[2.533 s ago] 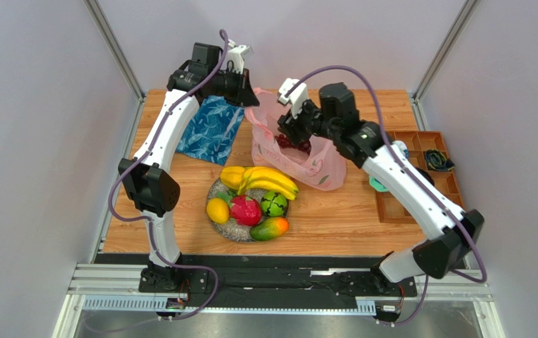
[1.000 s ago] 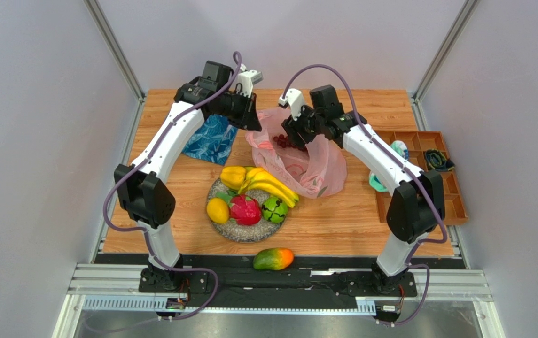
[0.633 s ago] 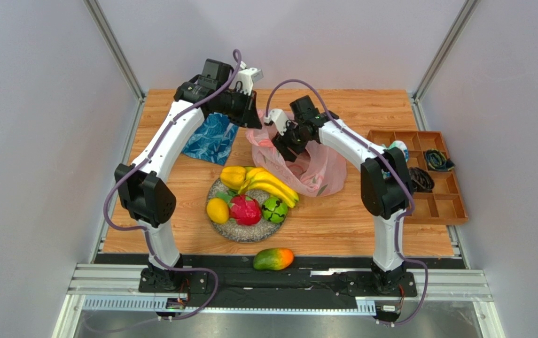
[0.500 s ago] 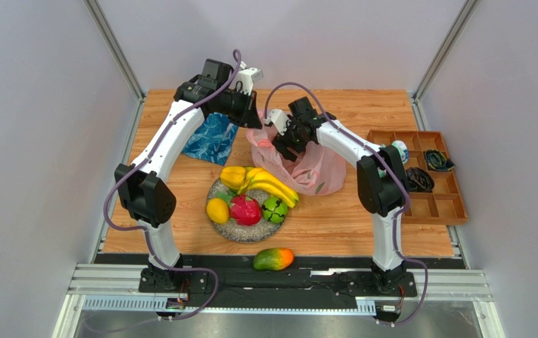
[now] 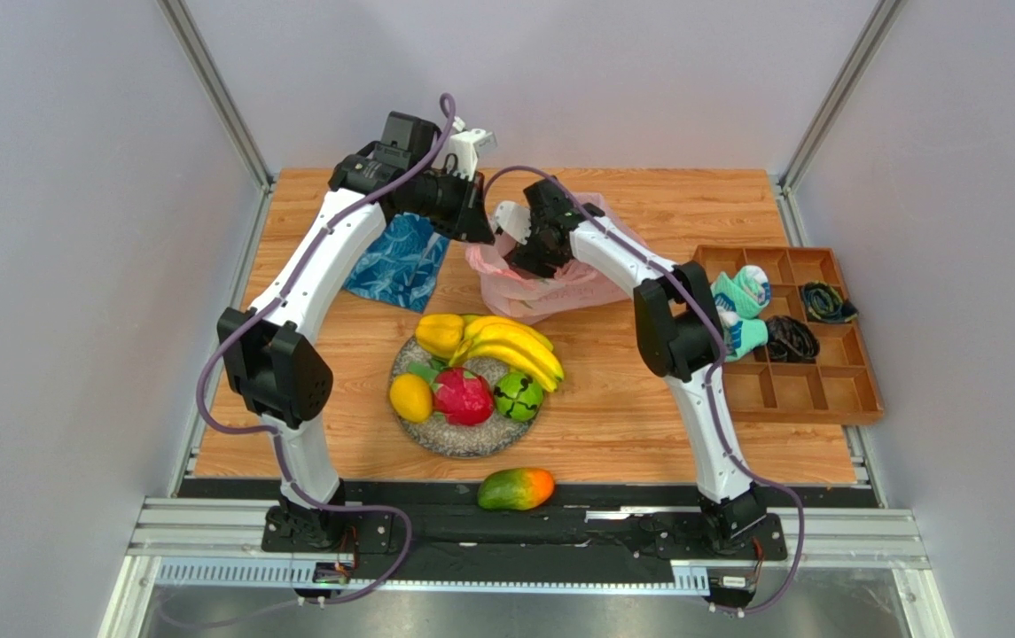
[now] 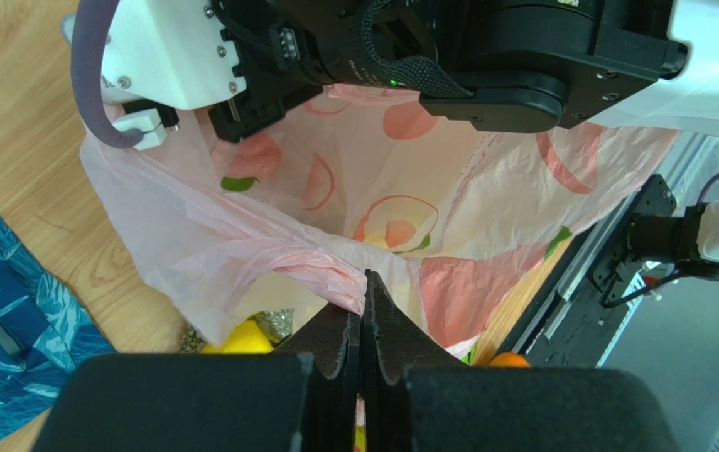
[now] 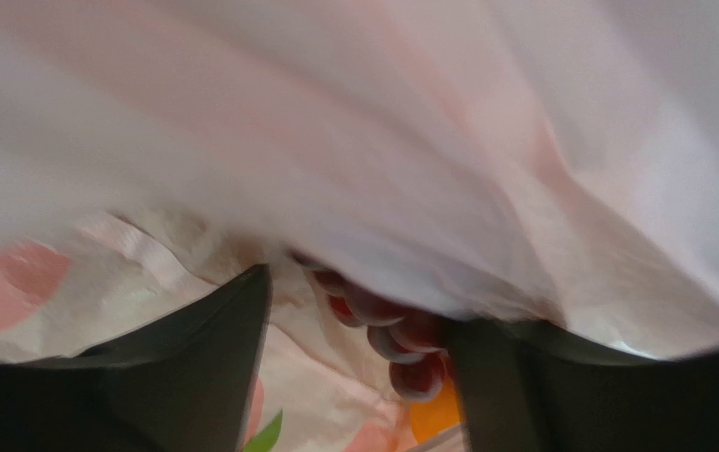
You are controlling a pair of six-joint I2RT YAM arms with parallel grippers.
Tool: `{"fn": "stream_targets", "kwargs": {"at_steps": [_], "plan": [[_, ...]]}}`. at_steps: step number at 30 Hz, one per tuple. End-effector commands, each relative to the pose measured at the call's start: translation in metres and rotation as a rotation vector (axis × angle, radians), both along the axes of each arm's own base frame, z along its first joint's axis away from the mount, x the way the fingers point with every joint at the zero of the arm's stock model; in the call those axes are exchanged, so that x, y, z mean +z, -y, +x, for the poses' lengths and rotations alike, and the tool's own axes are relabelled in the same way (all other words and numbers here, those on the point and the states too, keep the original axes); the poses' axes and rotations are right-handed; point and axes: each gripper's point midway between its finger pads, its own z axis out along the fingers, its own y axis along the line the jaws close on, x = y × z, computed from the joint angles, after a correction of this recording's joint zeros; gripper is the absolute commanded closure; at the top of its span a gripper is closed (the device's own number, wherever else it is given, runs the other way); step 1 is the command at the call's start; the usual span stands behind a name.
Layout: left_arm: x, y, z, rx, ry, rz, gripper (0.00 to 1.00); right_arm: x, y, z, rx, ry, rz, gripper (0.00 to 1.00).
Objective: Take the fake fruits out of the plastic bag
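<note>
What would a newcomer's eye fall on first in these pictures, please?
The pink plastic bag at the far middle of the table: the left gripper pinches a fold of it, and the right gripper stands open inside, purple grapes between its fingers. Then the bright fruits on the speckled plate nearer the front, and a mango alone on the black strip at the near edge.

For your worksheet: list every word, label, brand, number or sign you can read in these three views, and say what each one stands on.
None: no word, number or brand mark can be read in any view.
The plastic bag bears only printed fruit shapes, no lettering.
The right wrist view is too blurred to show any fine print.
</note>
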Motion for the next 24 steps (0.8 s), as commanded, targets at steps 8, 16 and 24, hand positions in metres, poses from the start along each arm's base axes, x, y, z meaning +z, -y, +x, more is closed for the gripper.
{"fn": "stream_targets", "kwargs": {"at_steps": [8, 16, 24], "plan": [[0.017, 0.010, 0.028, 0.025, 0.067, -0.024, 1.00, 0.120, -0.002, -0.024, 0.002, 0.098, 0.325, 0.68], [0.043, 0.014, 0.070, 0.078, 0.202, -0.031, 1.00, 0.226, -0.012, -0.045, 0.018, 0.100, 0.649, 0.82], [0.054, 0.014, 0.091, 0.101, 0.256, -0.051, 1.00, 0.295, -0.020, -0.086, 0.097, 0.106, 0.803, 0.79]]}}
